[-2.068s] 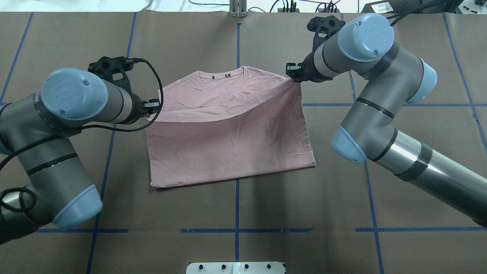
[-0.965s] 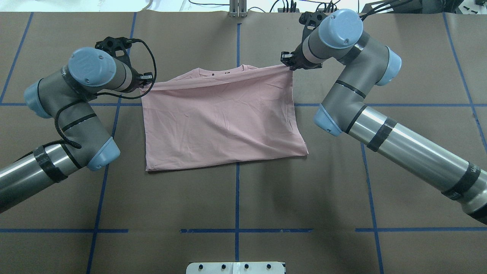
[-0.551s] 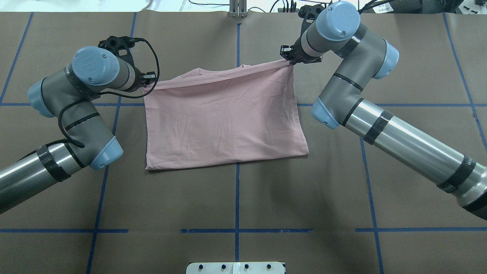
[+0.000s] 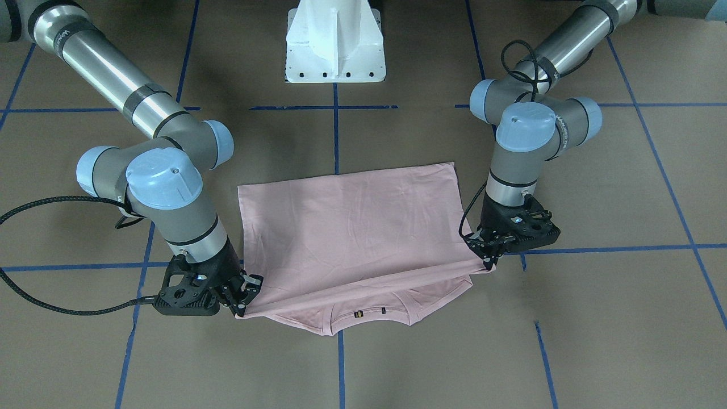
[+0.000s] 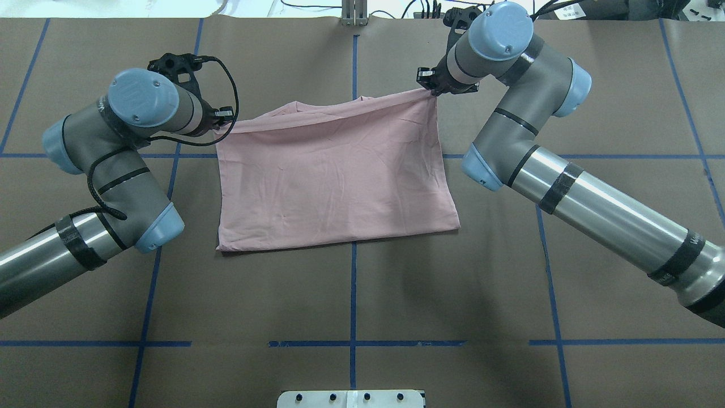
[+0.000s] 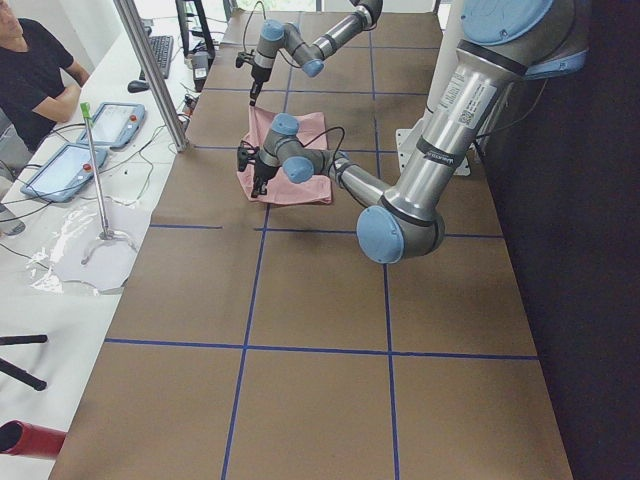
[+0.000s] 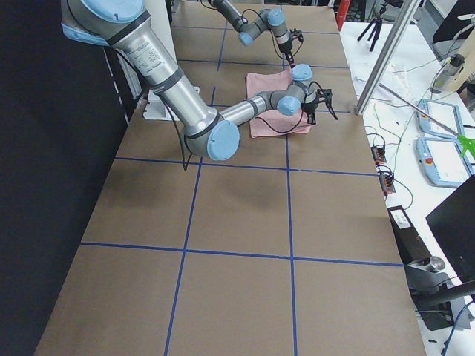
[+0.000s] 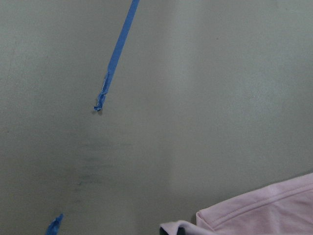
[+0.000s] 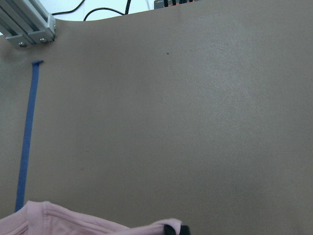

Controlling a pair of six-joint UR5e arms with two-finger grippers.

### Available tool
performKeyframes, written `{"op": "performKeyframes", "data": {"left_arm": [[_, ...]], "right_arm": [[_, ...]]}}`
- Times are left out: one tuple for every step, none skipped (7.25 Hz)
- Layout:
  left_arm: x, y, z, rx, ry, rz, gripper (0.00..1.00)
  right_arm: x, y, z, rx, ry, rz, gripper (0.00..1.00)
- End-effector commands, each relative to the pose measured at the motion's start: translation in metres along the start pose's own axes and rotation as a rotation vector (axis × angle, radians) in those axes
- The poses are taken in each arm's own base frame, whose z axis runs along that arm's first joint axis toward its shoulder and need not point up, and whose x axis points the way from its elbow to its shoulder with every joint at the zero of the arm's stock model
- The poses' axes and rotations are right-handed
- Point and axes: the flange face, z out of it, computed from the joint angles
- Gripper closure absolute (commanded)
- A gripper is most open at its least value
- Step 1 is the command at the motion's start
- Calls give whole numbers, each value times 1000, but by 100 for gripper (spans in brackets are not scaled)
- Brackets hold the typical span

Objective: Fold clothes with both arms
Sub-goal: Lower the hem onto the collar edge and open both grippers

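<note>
Softly wrinkled pink T-shirt (image 5: 334, 181) lies doubled; left claw (image 5: 224, 120) and right claw (image 5: 427, 90) pinch its upper-layer corners.

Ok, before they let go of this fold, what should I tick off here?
1. Left gripper shut on a T-shirt corner: ok.
2. Right gripper shut on the other corner: ok.
3. Held edge straight between them, no sag: ok.
4. Held edge covers the collar: not ok, collar pokes out beyond it.
5. Fold line on the robot's side flat on the table: ok.
6. Sleeves tucked inside: cannot tell, hidden.
</note>
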Motion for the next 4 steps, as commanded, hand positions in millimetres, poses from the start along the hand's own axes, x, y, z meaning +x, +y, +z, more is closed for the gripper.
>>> {"op": "performKeyframes", "data": {"left_arm": [[3,-1,-2,1,5,1,100],[3,-1,-2,1,5,1,98],[3,-1,-2,3,6,-2,45],[4,-1,-3,3,6,-8,0]], "right_arm": [[-7,13,-2,-9,-17,-14,100],[0,19,4,-23,-9,-15,80],[5,23,8,-28,-4,-25,17],[15,26,13,-26,-8,-30,0]]}}
